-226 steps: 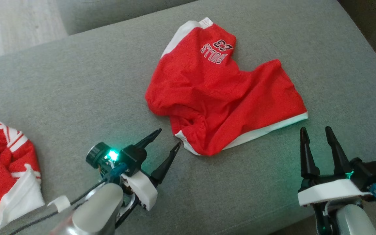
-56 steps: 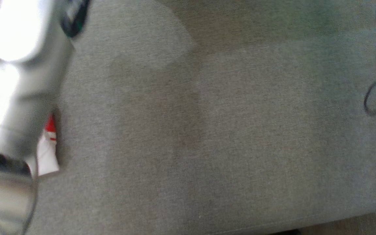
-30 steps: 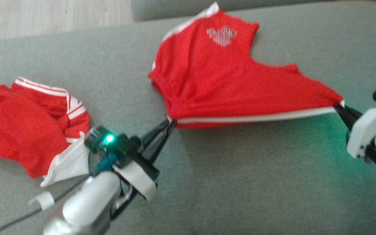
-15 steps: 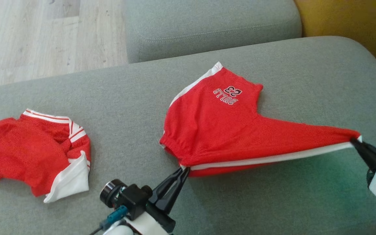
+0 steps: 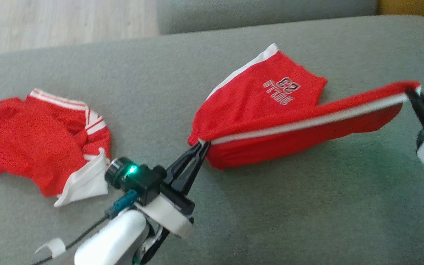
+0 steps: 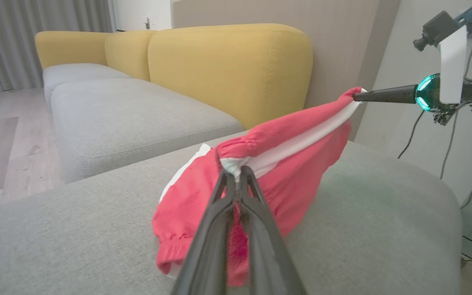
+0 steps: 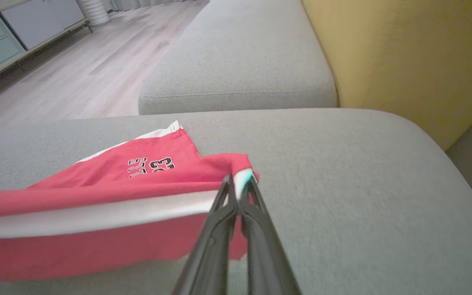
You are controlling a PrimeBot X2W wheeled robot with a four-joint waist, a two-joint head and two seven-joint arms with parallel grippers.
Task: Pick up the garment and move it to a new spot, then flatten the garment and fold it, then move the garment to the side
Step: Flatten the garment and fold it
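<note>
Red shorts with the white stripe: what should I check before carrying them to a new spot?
Left hand shut on the red fabric shorts, at the gathered corner: ok.
Right hand shut on the white stripe's far end: ok.
Stripe stretched taut between both hands: ok.
Shorts lifted off the grey fabric cushion: not ok, the printed leg lies on it.
Crumpled red-and-white garment apart from the shorts: ok.
How deep each pinch is: cannot tell.

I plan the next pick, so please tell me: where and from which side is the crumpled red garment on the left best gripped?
Probably by the white flap at the near right corner of the crumpled garment, coming low from the robot's side. It juts out thin and loose over the cushion, while the red body is bunched into thick folds.
</note>
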